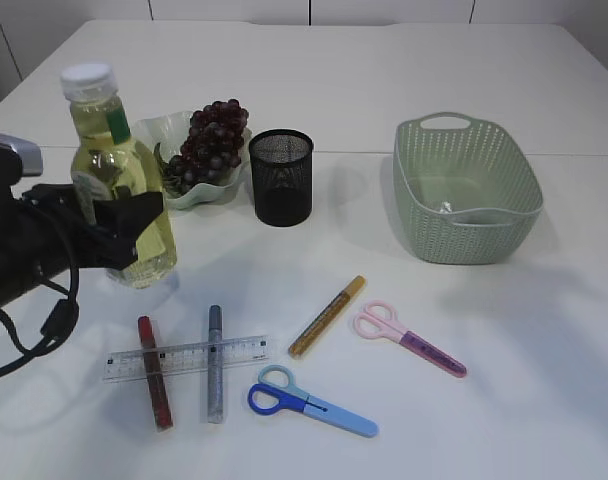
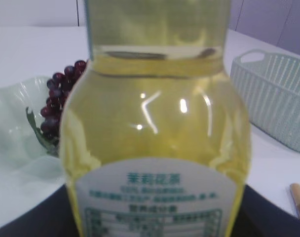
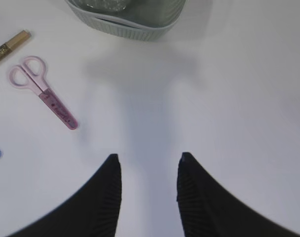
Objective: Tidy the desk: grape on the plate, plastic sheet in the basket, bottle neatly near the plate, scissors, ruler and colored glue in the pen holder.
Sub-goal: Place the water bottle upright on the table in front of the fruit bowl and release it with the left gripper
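bottle (image 1: 114, 180): clear, pale yellow liquid, white cap, white and green label
grapes (image 1: 210, 140): dark purple
plate (image 1: 174, 135): translucent pale green
pen holder (image 1: 281, 177): black mesh
basket (image 1: 466, 190): sage green, woven pattern
ruler (image 1: 187, 357): clear, black markings
glue pens: red (image 1: 154, 372), silver glitter (image 1: 215, 363), gold (image 1: 327, 316)
scissors: pink with purple sheath (image 1: 408, 338), blue (image 1: 310, 402)
fingers (image 3: 108, 197): black, ribbed
surface (image 1: 544, 350): white

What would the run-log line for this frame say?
left gripper: shut on bottle, beside plate | right gripper: open, empty | grapes: on plate | pen holder: no scissors, ruler, glue yet
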